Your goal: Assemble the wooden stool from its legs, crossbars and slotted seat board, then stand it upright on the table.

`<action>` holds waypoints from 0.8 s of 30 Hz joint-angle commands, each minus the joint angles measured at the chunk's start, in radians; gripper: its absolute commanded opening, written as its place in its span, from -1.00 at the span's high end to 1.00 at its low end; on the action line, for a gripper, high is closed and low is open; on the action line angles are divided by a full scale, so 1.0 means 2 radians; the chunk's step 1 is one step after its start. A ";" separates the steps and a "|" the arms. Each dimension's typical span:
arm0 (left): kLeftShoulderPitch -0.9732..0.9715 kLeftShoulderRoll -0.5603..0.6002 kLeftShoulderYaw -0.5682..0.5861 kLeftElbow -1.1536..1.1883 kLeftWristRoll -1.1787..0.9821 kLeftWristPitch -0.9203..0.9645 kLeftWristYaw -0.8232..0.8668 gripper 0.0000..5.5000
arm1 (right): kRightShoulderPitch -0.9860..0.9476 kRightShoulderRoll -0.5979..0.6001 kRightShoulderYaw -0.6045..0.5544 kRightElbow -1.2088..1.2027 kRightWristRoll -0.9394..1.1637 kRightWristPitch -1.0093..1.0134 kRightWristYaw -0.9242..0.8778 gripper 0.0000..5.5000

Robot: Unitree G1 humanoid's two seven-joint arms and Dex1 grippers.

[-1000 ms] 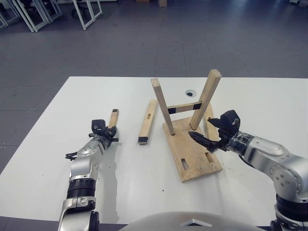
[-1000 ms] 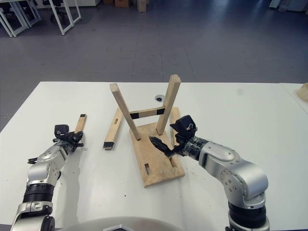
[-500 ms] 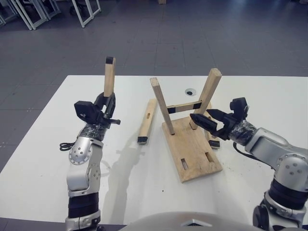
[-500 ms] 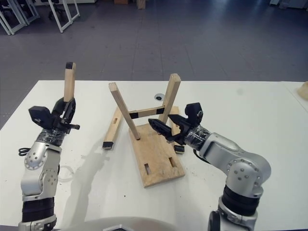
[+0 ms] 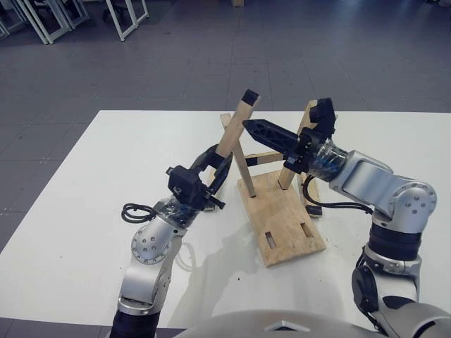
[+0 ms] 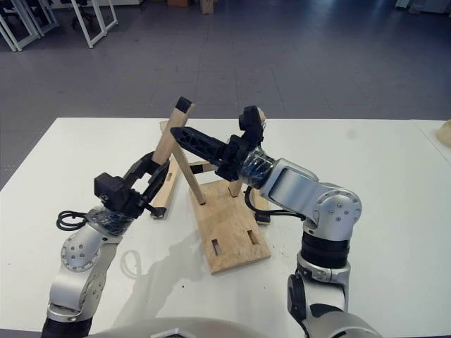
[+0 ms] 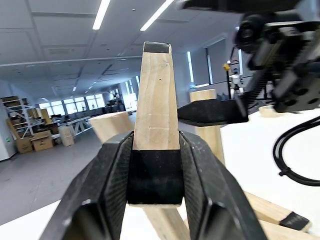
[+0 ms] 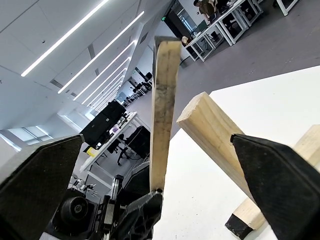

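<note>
The held crossbar's (image 7: 154, 120) lower end is buried between the left gripper's (image 7: 155, 137) fingers (image 7: 107, 175); that gripper covers most of the spare leg (image 6: 161, 204) on the table (image 5: 84, 183); the right arm (image 5: 352, 176) hides part of the fitted crossbar (image 5: 262, 157) and part of a dark-tipped piece (image 5: 314, 210).

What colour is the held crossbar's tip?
Black tip on the crossbar, best in left wrist view.

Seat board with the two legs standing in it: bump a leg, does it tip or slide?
Probably slides rather than tips: the seat board lies flat and wide on the table. The standing legs lean, tied by one thin crossbar, so a bump may rack or loosen them.
</note>
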 commanded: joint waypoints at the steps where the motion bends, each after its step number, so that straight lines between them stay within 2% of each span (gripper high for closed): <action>1: -0.007 0.006 -0.029 -0.002 0.011 -0.004 -0.017 0.52 | -0.020 -0.007 0.014 0.010 -0.006 -0.017 0.004 -1.00; 9: 0.016 0.007 -0.031 0.016 0.017 -0.015 -0.015 0.52 | -0.028 -0.021 0.016 0.015 0.016 -0.037 0.012 -0.38; 24: 0.008 0.001 -0.050 0.023 0.025 -0.015 -0.010 0.52 | -0.025 -0.020 0.031 0.015 0.036 -0.072 0.006 0.60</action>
